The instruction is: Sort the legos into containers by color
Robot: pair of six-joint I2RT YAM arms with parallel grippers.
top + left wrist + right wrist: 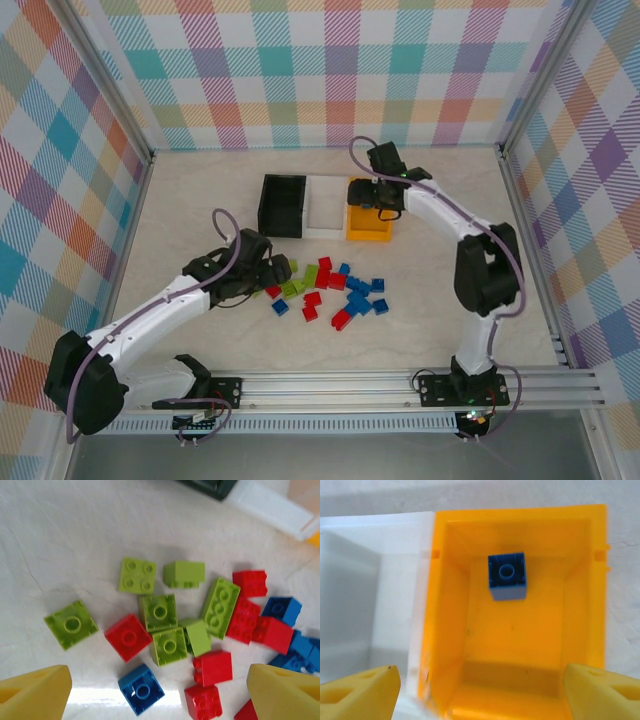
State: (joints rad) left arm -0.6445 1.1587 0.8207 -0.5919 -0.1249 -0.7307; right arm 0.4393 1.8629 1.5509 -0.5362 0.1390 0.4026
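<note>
Your left hand (268, 276) hovers low over the left edge of the legos (330, 290), which lie scattered on the bench (200, 190) between the two arms. In its wrist view the yellow fingers (35, 695) sit in the two bottom corners, spread wide, with nothing pinched between them. Below them a lone lime brick (71, 624) lies off to the left, apart from the rest. A red brick (127, 636) touches the lime cluster (165, 630) in the middle, and a blue brick (142, 689) lies nearest the hand. More red and blue pieces crowd the right side.

Your right hand (372, 200) hangs over the orange-yellow bin (368, 233), the right end of the row of three joined containers at the far middle of the bench. Its fingers (360, 692) are also spread wide and hold nothing. A single blue lego (506, 576) rests on the floor of that bin, toward the far wall and well clear of the fingers. The white bin (325, 232) adjoins it in the middle, and the black bin (262, 205) closes the row on the left. The row stands apart from the pile.
</note>
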